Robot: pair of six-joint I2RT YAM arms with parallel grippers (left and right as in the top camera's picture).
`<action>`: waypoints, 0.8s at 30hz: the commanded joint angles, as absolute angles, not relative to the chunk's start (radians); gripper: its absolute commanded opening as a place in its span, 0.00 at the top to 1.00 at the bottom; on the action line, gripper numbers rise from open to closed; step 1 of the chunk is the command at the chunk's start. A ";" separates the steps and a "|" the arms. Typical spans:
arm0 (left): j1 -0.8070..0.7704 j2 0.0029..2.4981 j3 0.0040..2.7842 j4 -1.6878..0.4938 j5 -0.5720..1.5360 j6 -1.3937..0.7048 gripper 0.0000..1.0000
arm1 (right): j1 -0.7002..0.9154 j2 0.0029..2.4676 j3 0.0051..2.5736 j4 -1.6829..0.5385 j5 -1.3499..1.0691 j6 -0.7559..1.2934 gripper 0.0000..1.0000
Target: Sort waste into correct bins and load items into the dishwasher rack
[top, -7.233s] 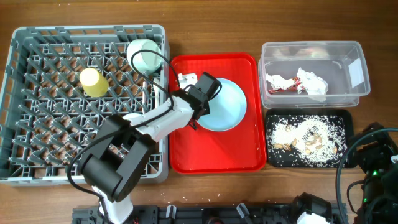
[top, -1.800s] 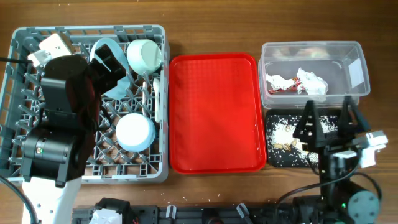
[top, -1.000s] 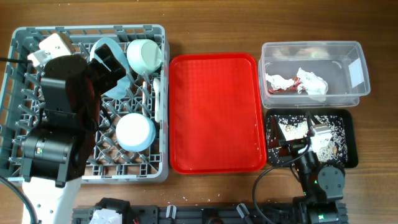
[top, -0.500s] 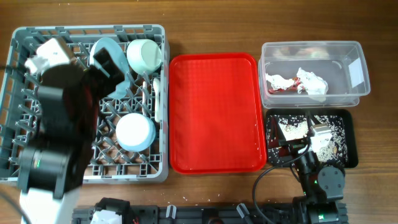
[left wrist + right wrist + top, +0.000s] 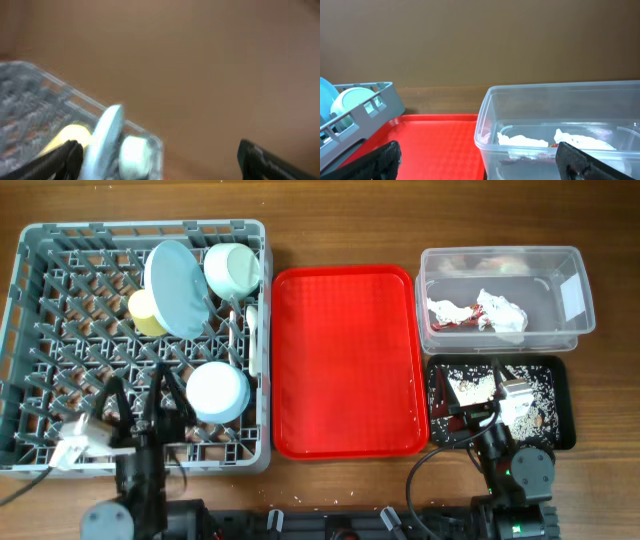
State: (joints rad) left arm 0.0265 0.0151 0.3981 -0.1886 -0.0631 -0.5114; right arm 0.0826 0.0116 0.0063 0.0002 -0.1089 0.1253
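The grey dishwasher rack (image 5: 40, 250) holds a light blue plate (image 5: 180, 288) on edge. Beside the plate sit a yellow cup (image 5: 143, 313) and a pale green bowl (image 5: 233, 268). A white fork and spoon (image 5: 252, 340) and a pale upturned bowl (image 5: 217, 392) are also in the rack. The crumpled napkin (image 5: 478, 313) lies in the clear tub (image 5: 575, 270); beige scraps (image 5: 470, 390) cover the black tray (image 5: 560, 405). My left gripper (image 5: 140, 402) hangs open over the rack's near edge, holding nothing. My right gripper (image 5: 470, 408) is open and empty over the black tray. Blurred plate (image 5: 104, 142) shows in the left wrist view.
A red serving tray (image 5: 345, 360) with nothing on it lies between the rack and the bins. In the right wrist view the clear tub (image 5: 560, 100) fills the right half and the red tray (image 5: 430, 140) the left. Both arm bases sit at the table's near edge.
My left arm has moved the plate from the red tray to the rack, set it on edge, let go and risen. The right arm has come down over the black tray.
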 commanded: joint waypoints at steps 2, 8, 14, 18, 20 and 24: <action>0.003 0.004 0.213 0.215 0.030 -0.511 0.00 | 0.086 0.004 0.006 0.006 -0.121 0.105 0.00; -0.072 0.004 0.023 0.350 -0.078 -0.559 0.00 | 0.086 0.005 0.006 0.006 -0.121 0.105 0.00; -0.078 0.004 0.006 0.045 -0.133 -0.580 0.00 | 0.086 0.005 0.006 0.006 -0.121 0.105 0.00; -0.090 0.003 0.006 -0.062 -0.107 -0.475 0.00 | 0.086 0.005 0.006 0.006 -0.121 0.105 0.00; -0.090 0.003 0.006 -0.062 -0.107 -0.475 0.00 | 0.086 0.005 0.006 0.006 -0.121 0.105 0.00; -0.090 0.006 0.006 -0.062 -0.107 -0.475 0.00 | 0.086 0.005 0.006 0.006 -0.121 0.105 0.00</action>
